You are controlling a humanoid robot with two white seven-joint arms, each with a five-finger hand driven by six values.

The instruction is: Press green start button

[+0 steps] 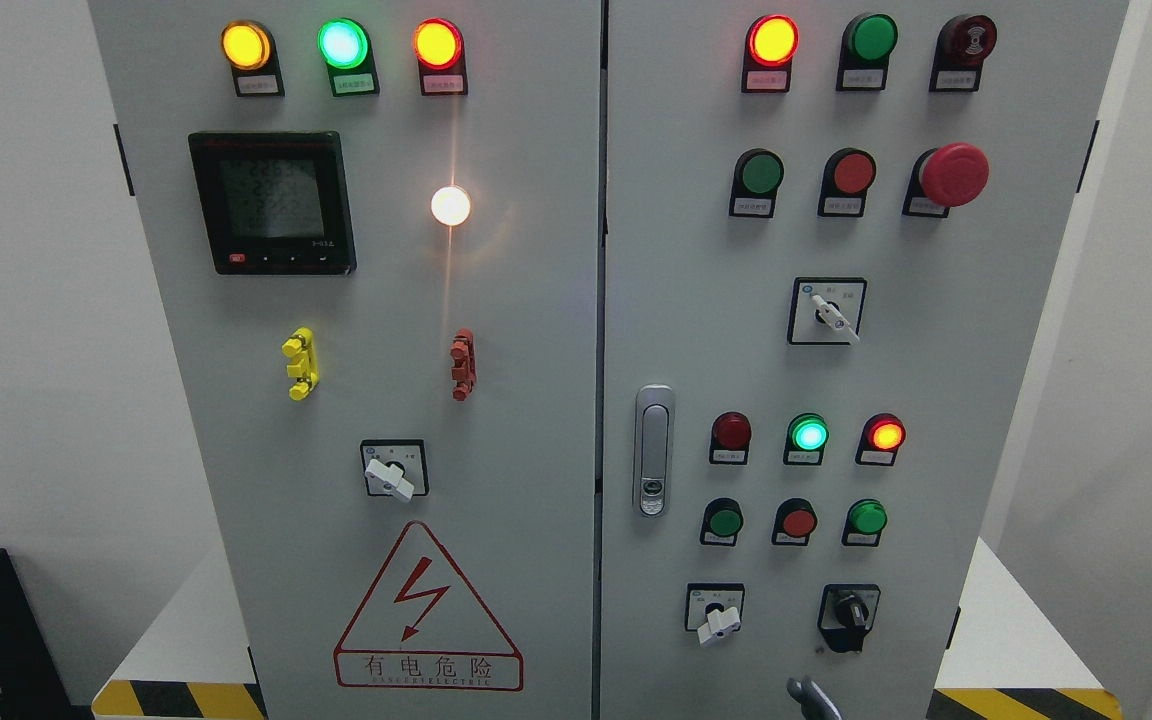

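At bottom edge, grey fingers (813, 697), possibly right hand; grip unclear; green button (762, 173) untouched.

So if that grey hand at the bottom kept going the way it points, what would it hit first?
Likely the white switch knob just up-left of the right hand, though depth is unclear and it might meet the bare door first.

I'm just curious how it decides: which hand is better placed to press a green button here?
The right, probably. Only the right hand shows, a grey tip at the bottom edge right of the middle, below the right door, where the green buttons sit. The left hand is out of view.
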